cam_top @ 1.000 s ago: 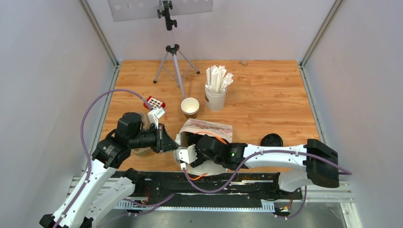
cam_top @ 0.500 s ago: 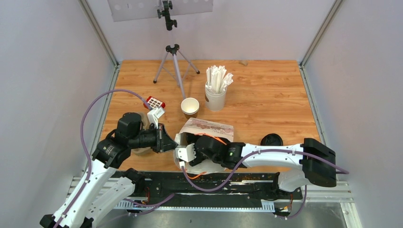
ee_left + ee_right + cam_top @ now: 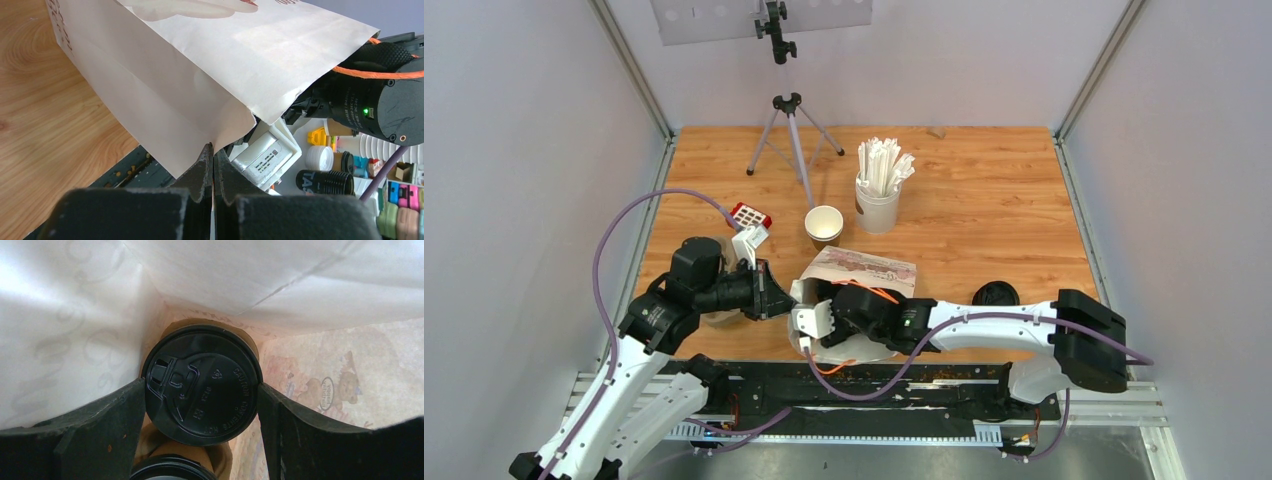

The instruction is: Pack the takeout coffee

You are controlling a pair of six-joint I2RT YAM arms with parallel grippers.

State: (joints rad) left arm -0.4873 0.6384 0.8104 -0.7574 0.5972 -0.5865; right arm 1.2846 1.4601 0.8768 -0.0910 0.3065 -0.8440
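- Right wrist view: my right gripper (image 3: 201, 392) is deep in the paper bag (image 3: 75, 315). Its black fingers (image 3: 105, 425) press on opposite sides of a lidded coffee cup (image 3: 202, 380), the jaws a lid's width apart and clamped on it.
- The cup lies straight ahead of my fingers with its lid facing the camera, so its long axis runs away from me toward the bag's closed end. I judge that letting go and backing out must follow that same line.
- A second black lid (image 3: 172, 471) shows just below the held cup. I cannot tell whether the two touch.
- Left wrist view: my left gripper (image 3: 213, 150) is pinched fully closed on the edge of the bag's mouth, holding it up.
- Top external view: the bag stands upright on the wooden table (image 3: 984, 200), mouth facing up. An unlidded cup (image 3: 824, 226) stands just beyond it, about equally near both arms.
- The lid is glossy moulded plastic with raised lettering and a sip tab. The bag is thin, creased, printed paper that lets light through. The cups are brown paper, white inside.
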